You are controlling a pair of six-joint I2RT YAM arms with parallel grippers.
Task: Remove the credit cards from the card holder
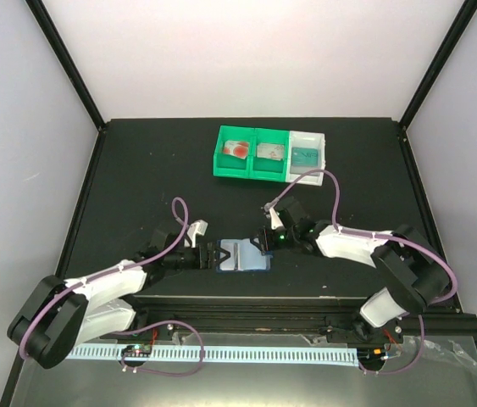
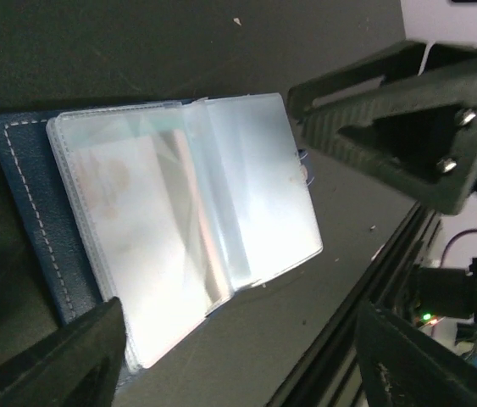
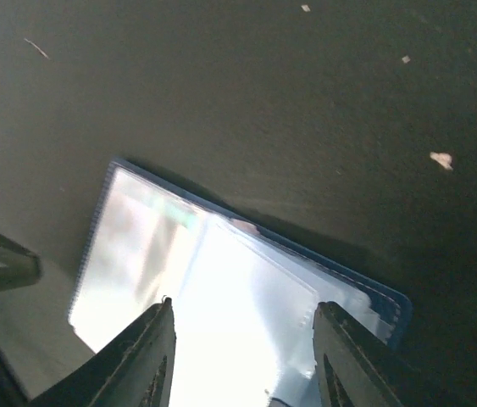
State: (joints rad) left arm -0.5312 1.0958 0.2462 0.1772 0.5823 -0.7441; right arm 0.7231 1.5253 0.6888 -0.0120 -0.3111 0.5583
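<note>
Holder (image 1: pixel 245 257): laid open and flat on the table (image 1: pixel 136 170), near the front edge, directly between the two grippers; a navy cover with pale stitching is seen beneath the inner sleeves.
Pockets (image 2: pixel 221 195): clear, pale blue, fanned out across the open cover and brightly lit. Faint reddish marks are seen through one sleeve in the left wrist view, but whether a card is inside cannot be told.
Left gripper (image 1: pixel 218 256): held low at the holder's left edge. The jaws are spread wide with nothing gripped, and the holder is framed between them in the wrist view.
Right gripper (image 1: pixel 265 244): held low at the holder's right edge, facing the left gripper. The jaws are parted over the pockets and nothing is clamped; whether they touch the sleeves cannot be told.
Green tray (image 1: pixel 251 174): set at the back of the table, well apart from the holder, and divided into two compartments.
Red-circle card (image 1: pixel 236 150): laid in the green tray's left compartment.
Grey card (image 1: pixel 269 152): laid in the green tray's right compartment.
White tray (image 1: pixel 320 148): placed against the green tray's right side.
Teal card (image 1: pixel 304 155): laid in the white tray.
</note>
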